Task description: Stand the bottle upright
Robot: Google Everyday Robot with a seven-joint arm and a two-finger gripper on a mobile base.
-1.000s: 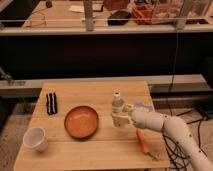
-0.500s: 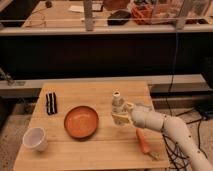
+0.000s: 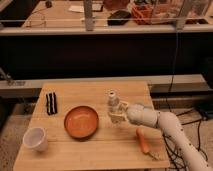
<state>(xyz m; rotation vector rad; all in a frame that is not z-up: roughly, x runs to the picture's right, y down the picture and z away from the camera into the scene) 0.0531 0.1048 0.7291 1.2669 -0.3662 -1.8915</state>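
The small clear bottle [image 3: 113, 100] with a white cap is held upright at the middle of the wooden table [image 3: 85, 90], just right of the orange bowl. My gripper [image 3: 117, 114] comes in from the right and is shut on the bottle's lower half. The bottle's base is hidden behind the fingers, so I cannot tell whether it rests on the table or hangs just above it.
An orange bowl [image 3: 81, 121] sits left of the bottle. A white cup [image 3: 36, 138] stands at the front left. A black ridged object [image 3: 51, 102] lies at the back left. An orange carrot-like item [image 3: 144, 141] lies at the front right, under my arm.
The bottle and gripper have shifted very slightly to the left. The bottle stays upright in the grip.
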